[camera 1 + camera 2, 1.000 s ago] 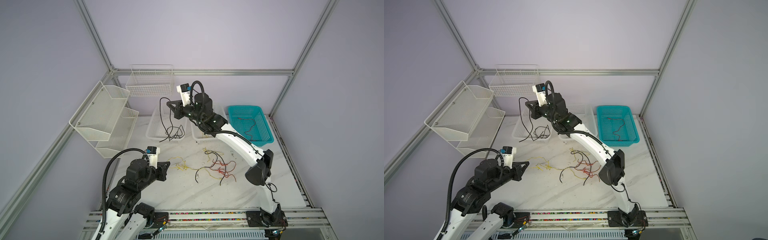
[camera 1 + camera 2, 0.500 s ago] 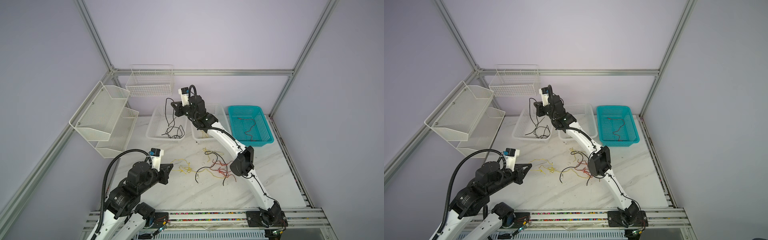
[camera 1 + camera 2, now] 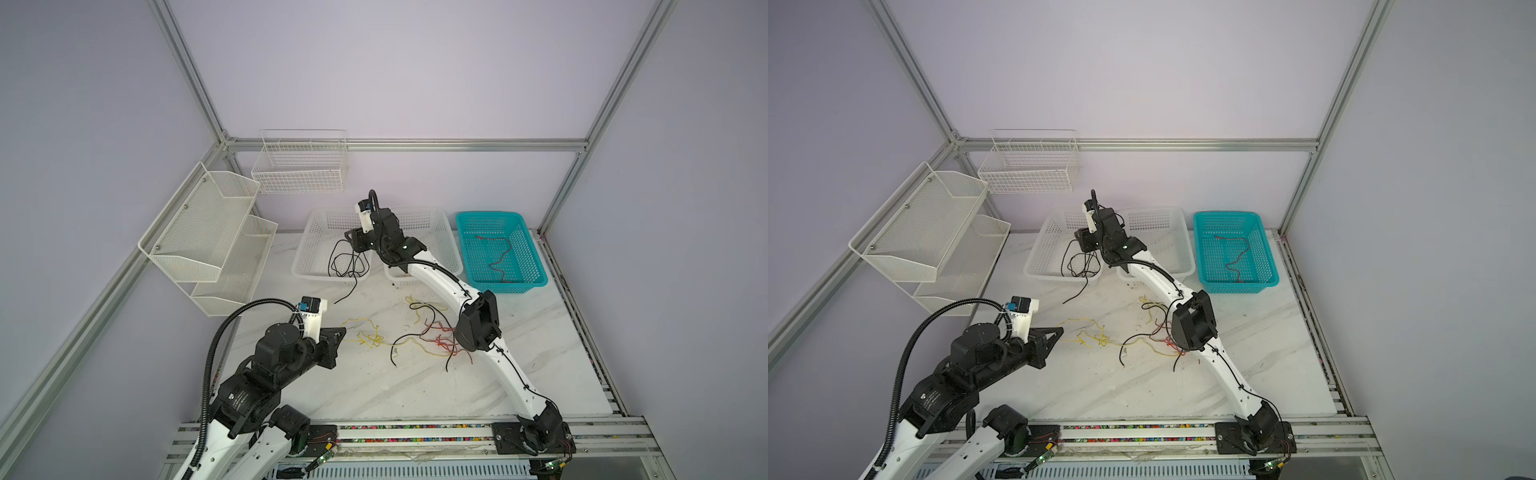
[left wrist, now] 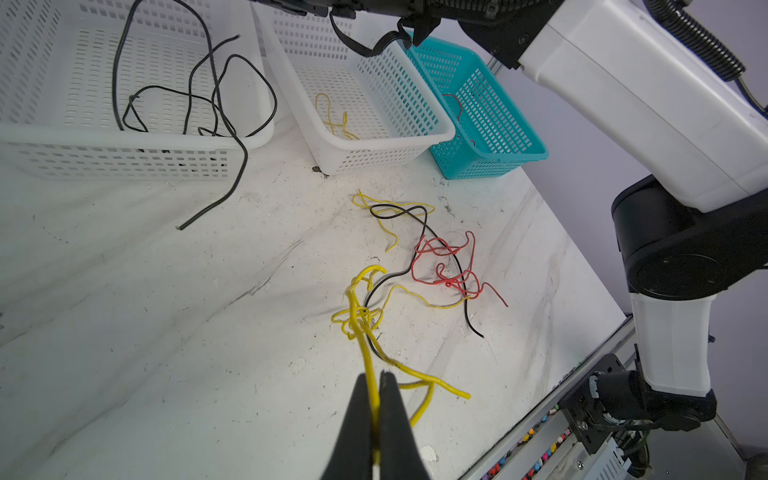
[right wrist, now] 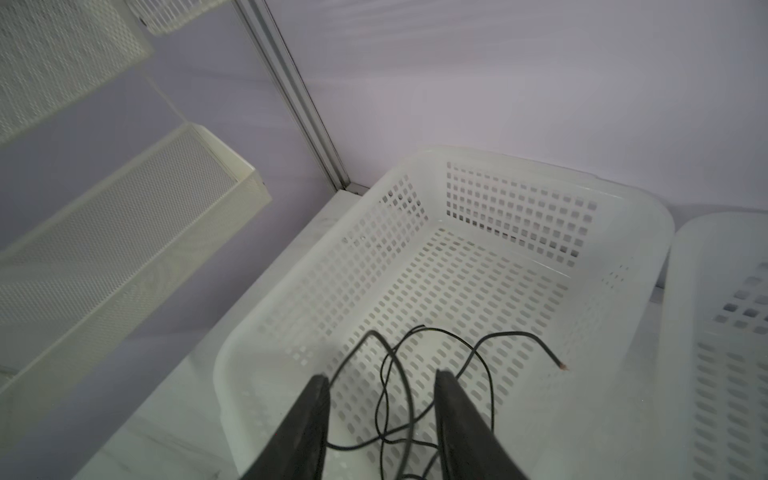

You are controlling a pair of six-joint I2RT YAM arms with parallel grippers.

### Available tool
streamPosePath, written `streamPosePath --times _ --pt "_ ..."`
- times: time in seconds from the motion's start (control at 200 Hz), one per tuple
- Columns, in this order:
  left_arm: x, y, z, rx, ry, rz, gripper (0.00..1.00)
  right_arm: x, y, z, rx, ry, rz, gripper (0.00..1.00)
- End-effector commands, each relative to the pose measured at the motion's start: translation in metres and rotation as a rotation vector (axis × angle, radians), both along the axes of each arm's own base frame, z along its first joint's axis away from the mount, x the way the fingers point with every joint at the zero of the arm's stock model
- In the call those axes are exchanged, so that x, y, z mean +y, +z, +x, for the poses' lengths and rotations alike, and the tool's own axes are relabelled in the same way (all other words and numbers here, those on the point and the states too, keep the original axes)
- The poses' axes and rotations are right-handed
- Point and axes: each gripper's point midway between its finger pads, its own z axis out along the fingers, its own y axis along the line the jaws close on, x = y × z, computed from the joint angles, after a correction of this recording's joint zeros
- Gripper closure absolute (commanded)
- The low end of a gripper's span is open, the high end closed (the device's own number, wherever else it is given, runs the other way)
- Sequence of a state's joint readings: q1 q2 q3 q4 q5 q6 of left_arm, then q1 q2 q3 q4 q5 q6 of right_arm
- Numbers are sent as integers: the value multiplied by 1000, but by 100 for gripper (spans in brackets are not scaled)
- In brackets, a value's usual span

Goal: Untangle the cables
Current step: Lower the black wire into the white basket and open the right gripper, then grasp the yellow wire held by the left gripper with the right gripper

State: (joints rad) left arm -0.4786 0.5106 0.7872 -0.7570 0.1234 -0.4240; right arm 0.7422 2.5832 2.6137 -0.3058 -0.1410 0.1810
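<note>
My left gripper [image 4: 377, 374] is shut on one end of a yellow cable [image 4: 361, 316], well above the table's left front [image 3: 343, 331] [image 3: 1061, 330]. That cable runs into a loose tangle of red, black and yellow cables [image 3: 436, 336] [image 3: 1163, 336] at the table's middle. My right gripper [image 5: 380, 376] stands open above the left white basket [image 3: 299, 266], with nothing between its fingers. A black cable [image 5: 515, 332] [image 3: 347, 266] lies in that basket, and its tail hangs over the front rim onto the table.
A middle white basket [image 4: 415, 137] holds a yellow cable [image 4: 336, 120]. A teal basket [image 3: 490, 214] at the back right holds a red cable [image 3: 498, 257]. White mesh racks [image 3: 208, 232] hang on the left wall. My right arm's elbow [image 3: 478, 324] hangs over the tangle.
My right gripper has come down toward the left white basket and opened, and the black cable it held now lies in the basket. The left gripper has shifted slightly, still gripping the yellow cable.
</note>
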Motion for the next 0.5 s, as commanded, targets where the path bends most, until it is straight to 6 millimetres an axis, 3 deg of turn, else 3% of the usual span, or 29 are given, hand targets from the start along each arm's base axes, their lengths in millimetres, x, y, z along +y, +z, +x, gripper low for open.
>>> streamPosePath --times 0.0,0.18,0.315,0.395,0.495 --pt "-1 -6 4 -15 0 10 100 -17 32 -9 -46 -31 -55 47" --pt "-1 -6 4 -19 2 9 100 -42 31 -16 -29 -97 -123 40" --pt "0 -6 4 -18 4 12 100 -45 27 -37 -7 -69 -146 39" --pt "1 -7 5 -17 12 16 100 -47 35 -58 0 -24 -113 38" --pt "1 -8 6 -11 15 19 100 -51 69 -105 -32 106 -10 36"
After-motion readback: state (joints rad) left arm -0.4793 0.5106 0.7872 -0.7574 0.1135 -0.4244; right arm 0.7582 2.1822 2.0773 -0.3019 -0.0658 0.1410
